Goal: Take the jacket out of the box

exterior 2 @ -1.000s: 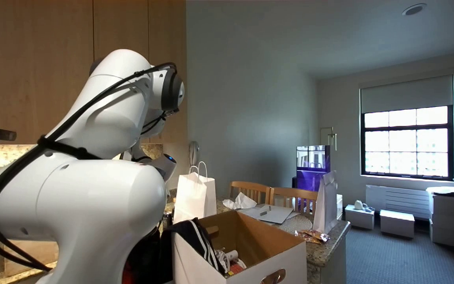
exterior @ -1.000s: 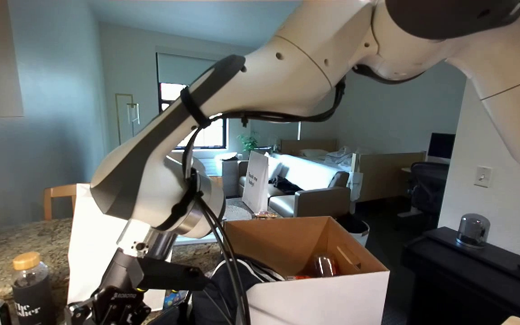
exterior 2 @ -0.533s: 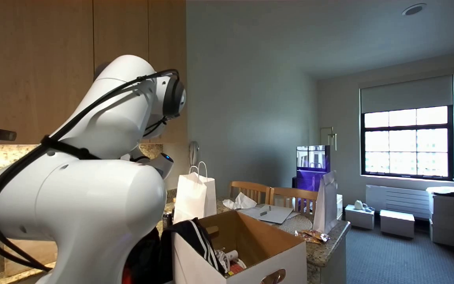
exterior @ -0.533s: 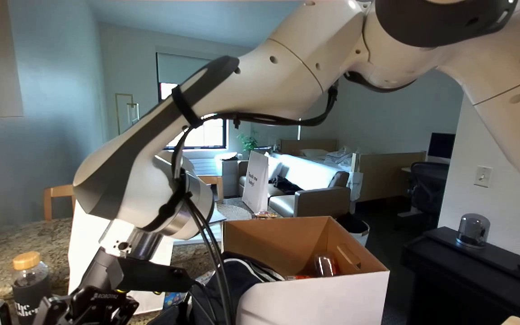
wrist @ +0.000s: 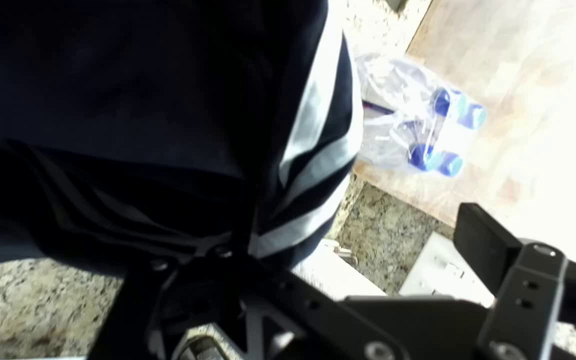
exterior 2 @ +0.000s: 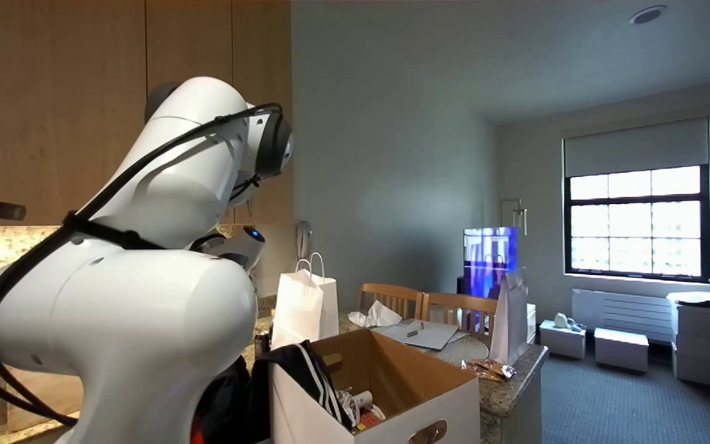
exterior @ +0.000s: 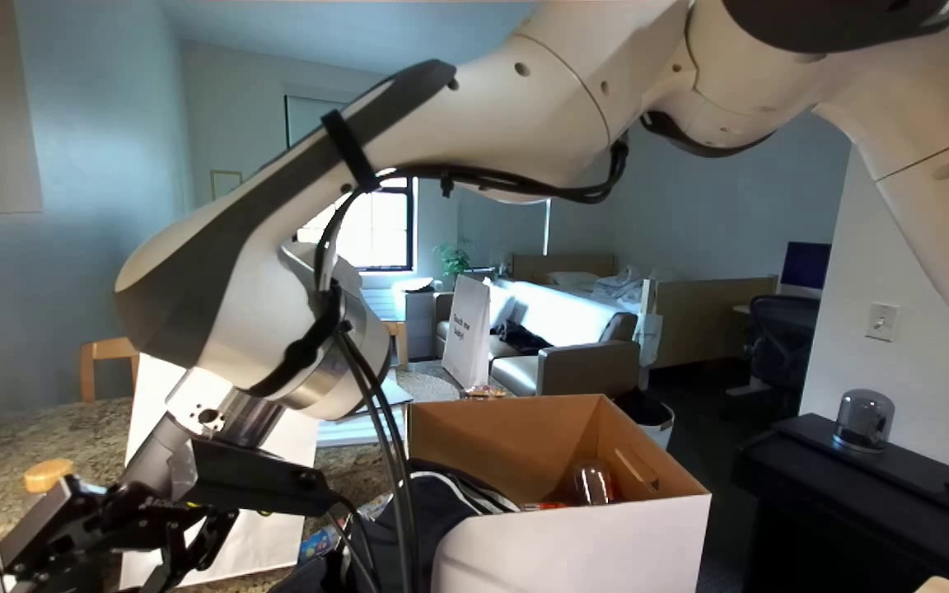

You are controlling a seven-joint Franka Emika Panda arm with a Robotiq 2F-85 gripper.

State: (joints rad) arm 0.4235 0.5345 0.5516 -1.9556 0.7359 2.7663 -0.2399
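Wrist view, pincer (wrist: 360, 227) spread wide, jacket (wrist: 163, 125) alongside, contact unclear

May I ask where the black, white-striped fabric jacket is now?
In an exterior view, the jacket drapes over the left rim of the white cardboard box, partly inside.

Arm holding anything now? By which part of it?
Nothing is held. The end effector stands open, jaws wide apart; the jacket drapes over the side of the box, unclamped.
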